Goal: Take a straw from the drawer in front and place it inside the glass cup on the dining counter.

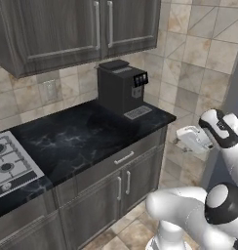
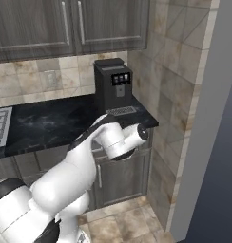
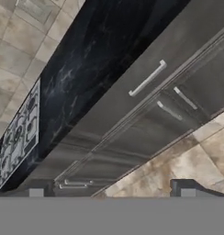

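Your gripper (image 3: 111, 190) stands released, jaws wide and holding nothing, out in front of the cabinet run and well apart from it. The straw cannot be seen; judging by the task, it lies inside the drawer (image 1: 109, 166), which sits fully closed under the worktop's front edge.

Going left to right: a gas hob (image 1: 6, 166) with pale metal surround and round burners sits at the worktop's left end. Then comes the bare worktop (image 1: 72, 141), glossy black stone with faint white veining. Towards its right end stands a boxy matt-black coffee machine (image 1: 120, 85) on a small grille tray. Below, the fronts are dark grey wood grain, and the drawer handle (image 3: 147, 78) is a slim silver bar, smooth and rounded.

The risks, as judged from here: that bar is thin and slick, so a shallow or off-centre grip may slip as you pull. The vertical door handles (image 3: 176, 104) sit just below it; come in low and you could open a cabinet door instead. A skewed pull could jam the drawer.
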Robot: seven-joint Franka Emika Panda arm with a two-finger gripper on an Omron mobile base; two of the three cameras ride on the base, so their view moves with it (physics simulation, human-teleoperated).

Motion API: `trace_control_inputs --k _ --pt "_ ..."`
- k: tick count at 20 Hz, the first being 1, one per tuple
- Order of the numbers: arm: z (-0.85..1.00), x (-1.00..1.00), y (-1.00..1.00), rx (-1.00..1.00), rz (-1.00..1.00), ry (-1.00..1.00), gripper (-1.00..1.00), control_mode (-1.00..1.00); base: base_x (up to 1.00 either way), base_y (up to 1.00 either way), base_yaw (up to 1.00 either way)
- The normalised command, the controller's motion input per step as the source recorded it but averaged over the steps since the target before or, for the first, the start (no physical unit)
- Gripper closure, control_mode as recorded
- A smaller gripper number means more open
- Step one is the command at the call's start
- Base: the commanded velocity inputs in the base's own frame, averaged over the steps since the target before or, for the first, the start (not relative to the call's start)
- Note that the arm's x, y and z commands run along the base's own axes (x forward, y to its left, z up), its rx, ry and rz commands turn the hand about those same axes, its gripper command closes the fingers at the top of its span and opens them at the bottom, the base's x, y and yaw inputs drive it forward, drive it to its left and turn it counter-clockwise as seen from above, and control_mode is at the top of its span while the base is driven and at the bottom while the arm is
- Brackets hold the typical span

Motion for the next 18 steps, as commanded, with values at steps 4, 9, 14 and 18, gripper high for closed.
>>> trace_control_inputs --k 4,9,14,18 --pt "-0.66 0.36 0.0 0.31 0.0 0.01 -1.0 -1.0 0.0 0.0 0.0" --pt "-0.54 0.5 0.03 0.28 0.0 0.0 -1.0 -1.0 0.0 0.0 0.0" --pt "-0.29 0.56 0.0 0.18 -0.02 0.0 -1.0 -1.0 0.0 0.0 0.0" --pt "-0.27 0.61 0.01 0.08 -0.03 0.0 -1.0 -1.0 0.0 0.0 0.0"
